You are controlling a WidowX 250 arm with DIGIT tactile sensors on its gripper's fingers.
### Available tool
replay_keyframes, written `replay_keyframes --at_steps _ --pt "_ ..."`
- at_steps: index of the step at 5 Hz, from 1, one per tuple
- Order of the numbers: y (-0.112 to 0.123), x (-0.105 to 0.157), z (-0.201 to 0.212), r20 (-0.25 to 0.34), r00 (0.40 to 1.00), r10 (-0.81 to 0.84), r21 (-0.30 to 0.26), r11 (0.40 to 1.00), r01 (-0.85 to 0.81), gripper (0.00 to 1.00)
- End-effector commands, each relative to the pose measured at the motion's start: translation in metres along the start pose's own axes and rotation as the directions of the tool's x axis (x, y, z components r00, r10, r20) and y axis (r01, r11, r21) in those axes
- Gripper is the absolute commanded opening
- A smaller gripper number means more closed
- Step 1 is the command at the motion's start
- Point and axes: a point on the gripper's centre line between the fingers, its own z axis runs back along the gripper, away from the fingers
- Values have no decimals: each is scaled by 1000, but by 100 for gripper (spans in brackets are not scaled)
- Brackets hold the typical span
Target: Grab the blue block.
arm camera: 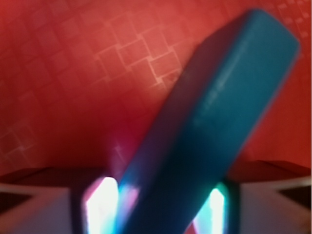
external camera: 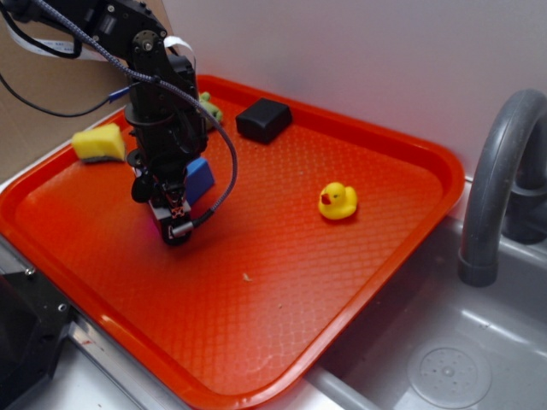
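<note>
The blue block (arm camera: 229,102) sat clamped between the closed gripper's (arm camera: 165,204) fingers, tilted above the red tray (arm camera: 58,73).

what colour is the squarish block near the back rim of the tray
Black, plain with no pattern; the exterior view shows it best.

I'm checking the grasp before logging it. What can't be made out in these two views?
- Exterior: the gripper fingertips, hidden under the arm; most of the blue block too.
- Wrist: whether the pads touch the blue block; close-up blur and glare.
- Exterior: the green object, mostly behind the arm.
</note>
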Motion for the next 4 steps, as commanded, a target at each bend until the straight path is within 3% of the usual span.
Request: replay_keyframes --at_steps 1,4 --pt "6 1 27 71 994 86 -34 996 -83 0" --pt "27 -32 172 110 920 375 -169 920 -355 0"
